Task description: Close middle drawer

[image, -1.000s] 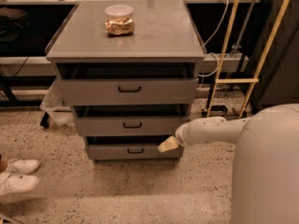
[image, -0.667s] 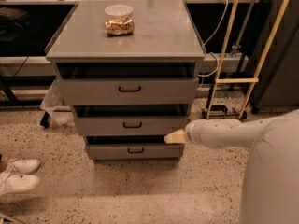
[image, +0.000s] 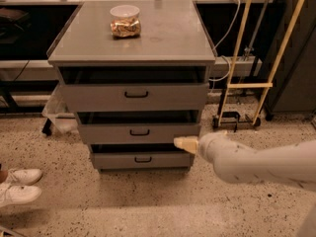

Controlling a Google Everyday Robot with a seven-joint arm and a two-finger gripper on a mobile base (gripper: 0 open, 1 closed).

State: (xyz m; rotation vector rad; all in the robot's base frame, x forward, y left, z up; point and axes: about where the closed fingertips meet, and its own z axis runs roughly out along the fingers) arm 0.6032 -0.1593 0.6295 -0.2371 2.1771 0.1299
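Note:
The grey cabinet has three drawers, all pulled out a little. The middle drawer is the second one, with a flat grey front and a small dark centre pull handle. My gripper is at the end of my white arm, which comes in from the right. Its cream tip sits at the lower right part of the middle drawer's front, just above the lowest drawer.
A clear tub of snacks stands on the cabinet top. A wooden-framed cart and cables are right of the cabinet. White shoes are on the speckled floor at the left. A clear bin sits left of the cabinet.
My arm has drawn back to the right and the gripper tip has risen from the lowest drawer's right edge to the middle drawer's lower right front. The drawers look unmoved.

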